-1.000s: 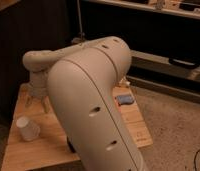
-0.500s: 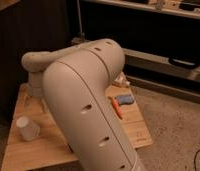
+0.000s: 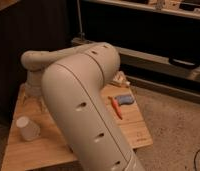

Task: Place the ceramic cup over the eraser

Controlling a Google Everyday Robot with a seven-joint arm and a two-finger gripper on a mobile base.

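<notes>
The ceramic cup is small, white and tapered, and stands rim-down on the left front of the wooden table. A small blue block, which may be the eraser, lies on the right side of the table. An orange-red stick-like object lies beside it. My big cream arm fills the middle of the view. My gripper hangs at the arm's far left end, well above the table just behind the cup. It is mostly in view.
A pale crumpled object lies at the table's far right edge. A dark shelf unit stands behind the table. A speckled floor lies to the right, with a dark wall on the left.
My arm's bulk has shifted left, so the blue block and the orange-red object show more fully. The cup has not moved.
</notes>
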